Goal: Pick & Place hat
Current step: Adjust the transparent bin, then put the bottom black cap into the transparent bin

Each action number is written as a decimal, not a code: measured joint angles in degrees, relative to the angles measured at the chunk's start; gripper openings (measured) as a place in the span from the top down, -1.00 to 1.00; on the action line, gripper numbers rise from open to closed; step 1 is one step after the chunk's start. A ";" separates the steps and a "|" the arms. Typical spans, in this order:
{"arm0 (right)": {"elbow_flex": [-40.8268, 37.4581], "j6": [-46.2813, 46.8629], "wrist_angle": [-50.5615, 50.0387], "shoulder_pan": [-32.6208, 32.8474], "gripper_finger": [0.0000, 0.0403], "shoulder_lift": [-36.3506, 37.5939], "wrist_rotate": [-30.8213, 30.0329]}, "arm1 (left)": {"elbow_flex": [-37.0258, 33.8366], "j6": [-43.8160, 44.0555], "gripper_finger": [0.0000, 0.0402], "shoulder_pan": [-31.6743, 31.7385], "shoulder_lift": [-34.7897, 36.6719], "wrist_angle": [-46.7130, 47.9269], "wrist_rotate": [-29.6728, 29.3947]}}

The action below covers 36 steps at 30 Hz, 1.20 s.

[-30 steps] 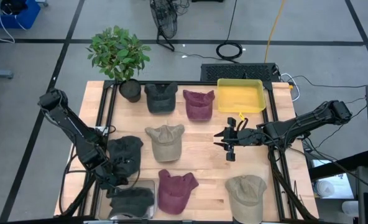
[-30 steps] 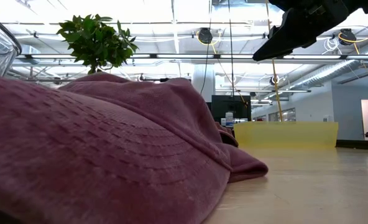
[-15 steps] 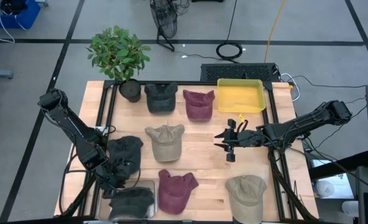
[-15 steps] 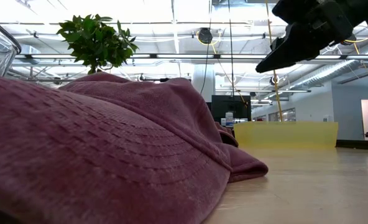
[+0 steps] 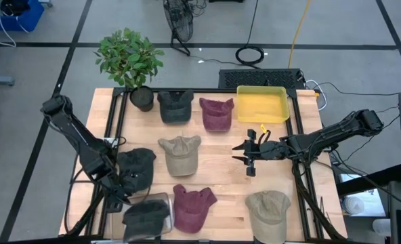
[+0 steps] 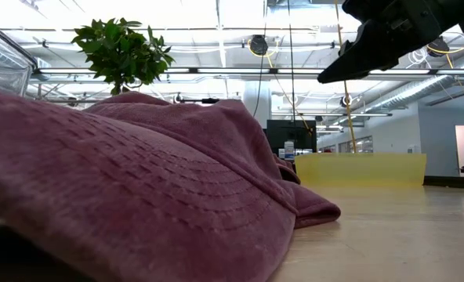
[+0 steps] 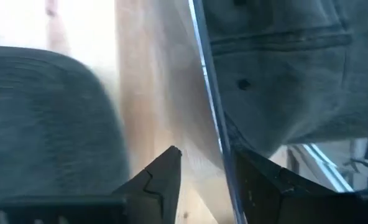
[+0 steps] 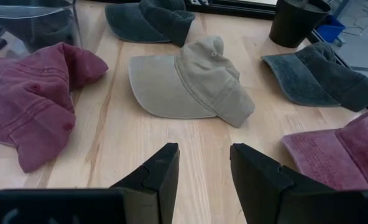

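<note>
Table (image 5: 221, 203): light wood, hats laid out in rows.
Back row: potted plant (image 5: 129, 61), dark grey hat (image 5: 175, 106), maroon hat (image 5: 217, 112), yellow tray (image 5: 261, 104).
Middle row: dark hat (image 5: 137, 171), tan hat (image 5: 179, 154).
Front row: clear container (image 5: 146, 215) holding a dark cap (image 5: 145, 218), red hat (image 5: 190, 207), beige hat (image 5: 267, 213).
Left gripper (image 5: 121, 198): at the container's edge.
Right gripper (image 5: 246, 157): above bare wood, mid-table, jaws apart.

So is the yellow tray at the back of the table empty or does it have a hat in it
Empty. In the high view the yellow tray shows only its bare yellow floor; the nearest hat, the maroon hat, lies on the table beside it.
</note>
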<state>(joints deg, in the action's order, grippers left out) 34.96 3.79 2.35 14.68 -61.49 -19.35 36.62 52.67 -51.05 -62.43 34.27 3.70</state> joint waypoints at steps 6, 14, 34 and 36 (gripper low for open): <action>0.00 0.00 -0.02 0.00 0.36 0.00 0.00 | 0.02 -0.02 0.19 0.09 0.75 2.86 -1.07; 0.00 0.00 -0.24 0.00 0.36 0.00 0.00 | 0.02 2.05 0.27 -0.94 0.58 8.26 3.18; 0.00 -0.01 -0.20 -0.02 0.36 0.00 0.00 | 13.06 -2.96 0.41 0.41 0.67 14.83 4.75; 0.00 -0.02 -0.17 -0.02 0.36 0.00 0.00 | 16.33 -7.38 0.41 1.80 0.67 18.13 -0.14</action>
<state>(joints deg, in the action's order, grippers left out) 34.96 3.77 2.17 14.66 -61.49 -19.35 52.95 45.29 -49.25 -61.76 52.40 3.56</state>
